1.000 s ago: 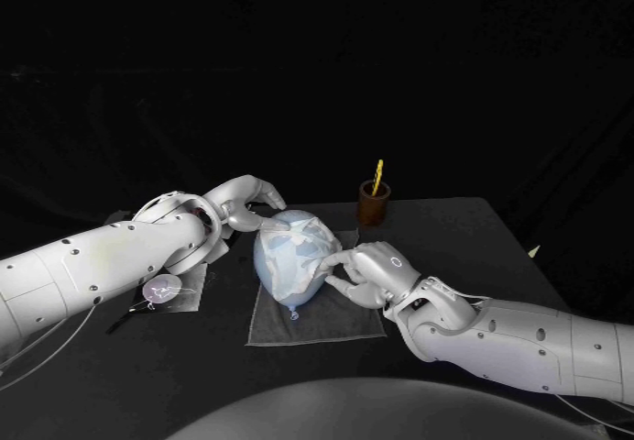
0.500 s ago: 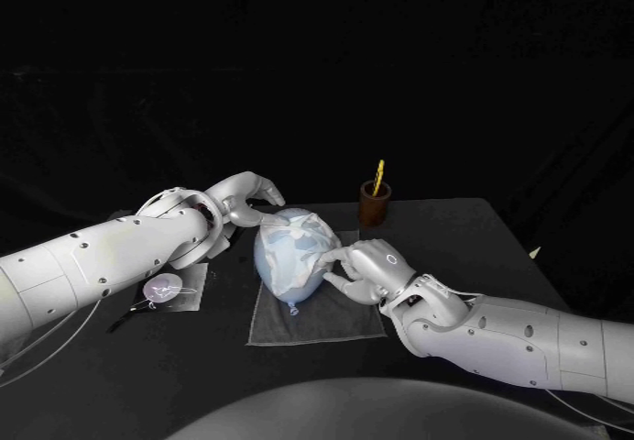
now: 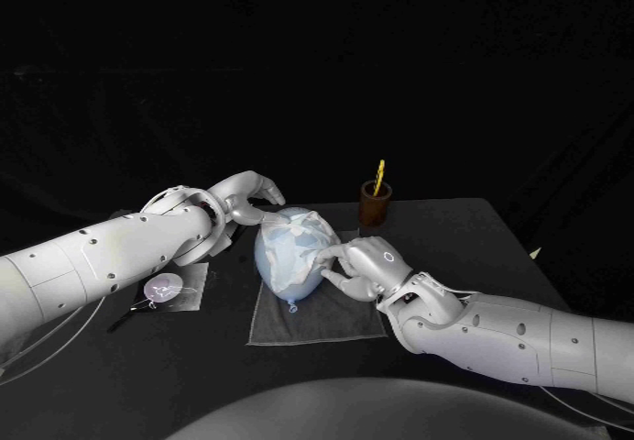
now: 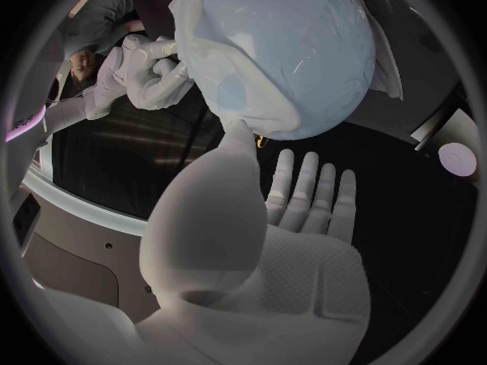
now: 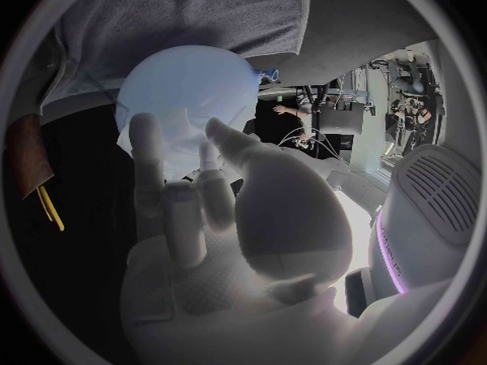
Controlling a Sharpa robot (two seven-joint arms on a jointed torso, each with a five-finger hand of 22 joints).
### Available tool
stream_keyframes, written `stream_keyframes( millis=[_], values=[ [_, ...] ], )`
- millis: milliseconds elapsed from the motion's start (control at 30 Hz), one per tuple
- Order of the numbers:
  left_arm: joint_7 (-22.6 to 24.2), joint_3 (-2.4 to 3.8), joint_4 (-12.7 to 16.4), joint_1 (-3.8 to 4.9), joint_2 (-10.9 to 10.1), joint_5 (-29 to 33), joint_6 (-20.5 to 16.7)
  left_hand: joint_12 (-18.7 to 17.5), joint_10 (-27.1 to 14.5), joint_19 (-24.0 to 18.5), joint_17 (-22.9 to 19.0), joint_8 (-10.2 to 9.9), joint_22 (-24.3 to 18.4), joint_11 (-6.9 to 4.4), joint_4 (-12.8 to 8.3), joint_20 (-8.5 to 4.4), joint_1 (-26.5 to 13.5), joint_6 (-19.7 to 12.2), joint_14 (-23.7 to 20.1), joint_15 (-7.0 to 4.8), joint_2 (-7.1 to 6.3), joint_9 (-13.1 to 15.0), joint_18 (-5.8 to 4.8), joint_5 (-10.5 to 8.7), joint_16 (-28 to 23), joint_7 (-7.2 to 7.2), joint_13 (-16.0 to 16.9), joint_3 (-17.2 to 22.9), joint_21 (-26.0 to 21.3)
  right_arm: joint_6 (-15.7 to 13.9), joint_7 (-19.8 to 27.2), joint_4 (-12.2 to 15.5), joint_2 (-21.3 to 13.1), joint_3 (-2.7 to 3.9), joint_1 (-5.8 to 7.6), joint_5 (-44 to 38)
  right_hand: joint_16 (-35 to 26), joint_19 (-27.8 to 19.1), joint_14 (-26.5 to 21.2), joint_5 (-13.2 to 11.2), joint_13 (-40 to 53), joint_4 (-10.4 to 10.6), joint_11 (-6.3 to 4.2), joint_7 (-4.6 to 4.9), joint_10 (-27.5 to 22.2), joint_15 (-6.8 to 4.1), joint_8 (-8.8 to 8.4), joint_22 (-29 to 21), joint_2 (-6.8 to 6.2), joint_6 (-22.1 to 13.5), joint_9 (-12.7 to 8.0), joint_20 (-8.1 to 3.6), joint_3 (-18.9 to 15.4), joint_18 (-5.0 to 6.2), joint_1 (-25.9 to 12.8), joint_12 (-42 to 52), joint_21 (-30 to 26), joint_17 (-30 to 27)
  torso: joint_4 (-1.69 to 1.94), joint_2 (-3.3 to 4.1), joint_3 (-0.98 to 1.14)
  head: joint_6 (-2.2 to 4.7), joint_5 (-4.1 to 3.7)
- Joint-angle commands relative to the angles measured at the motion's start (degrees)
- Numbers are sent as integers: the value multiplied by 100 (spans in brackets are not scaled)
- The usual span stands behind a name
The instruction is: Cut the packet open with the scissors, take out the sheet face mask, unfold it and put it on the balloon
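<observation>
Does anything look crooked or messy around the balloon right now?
Yes: the sheet mask lies creased and bunched on the balloon, with its edges standing away from it instead of lying flat. Nothing looks spilled or damaged.

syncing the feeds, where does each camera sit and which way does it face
head view: on the robot's head, looking down at the black table; left hand and right hand show beside the balloon.
left wrist view: behind the left hand, facing the balloon; own palm shows.
right wrist view: behind the right hand, facing balloon, grey cloth and brown cup; own palm shows.
shared: all three show the balloon; left wrist view also catches the right hand.
</observation>
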Motion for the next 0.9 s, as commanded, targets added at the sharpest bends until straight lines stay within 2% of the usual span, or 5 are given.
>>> stream_keyframes(
  millis=[33, 433, 667, 767, 900],
  values=[
    [52, -9, -34, 1, 30, 10, 138, -25, 42, 7, -10, -23, -5, 10, -3, -21, 9, 45, 40, 8, 43, -7, 47, -19, -17, 393, -4, 23, -24, -230, -18, -36, 60, 10, 13, -91, 24, -15, 488, -17, 527, -43, 30, -17, 30, 3, -23, 15, -17, -5, -5, 11, 15, 48, 2, 29, 35, 1090, 1, 1, 2, 1, -1],
    [66, -13, -140, 3, 86, 47, 176, -30, 44, 12, -12, -25, -5, 9, -4, -21, 9, 47, 41, 8, 48, -8, 52, -20, -23, 392, -4, 27, -24, -180, -79, -296, 236, 19, 68, -111, 32, 0, 496, -20, 544, -81, 16, -33, 49, -5, 8, 39, -4, 54, -6, 6, 33, 50, 39, 59, 66, 1112, 2, -4, -3, 1, 3],
    [84, -12, -263, 3, 140, 81, 205, -47, 60, 4, -17, -34, -11, 8, -6, -23, 13, 57, 67, 12, 74, -13, 82, -20, -25, 394, -3, 45, -34, -51, -139, -344, 263, 19, 79, -161, 34, -2, 498, -24, 559, -117, 4, -52, 61, -12, 58, 52, -28, 131, 5, -3, 20, 51, 50, 82, 76, 1118, -3, -9, -12, 1, 9],
    [96, -12, -352, 3, 187, 94, 219, -59, 79, -2, -22, -39, -15, 8, -8, -20, 17, 69, 86, 12, 96, -16, 103, -21, -33, 397, -2, 59, -41, -40, -144, -349, 263, 19, 81, -171, 40, 2, 504, -24, 582, -121, 0, -57, 80, -15, 72, 64, -30, 151, 8, -6, 14, 49, 48, 112, 93, 1136, -2, -5, -8, 1, 8],
    [103, -20, -442, 3, 229, 102, 236, -63, 87, -6, -23, -41, -16, 8, -9, -19, 19, 74, 95, 13, 105, -17, 111, -21, -36, 396, -1, 65, -44, -82, -109, -345, 266, 19, 82, -172, 59, 32, 523, -23, 625, -115, -29, -95, 120, -34, 154, 118, 29, 270, 31, -20, 17, 37, 46, 171, 177, 1196, -5, -3, -7, 1, 8]
  ],
)
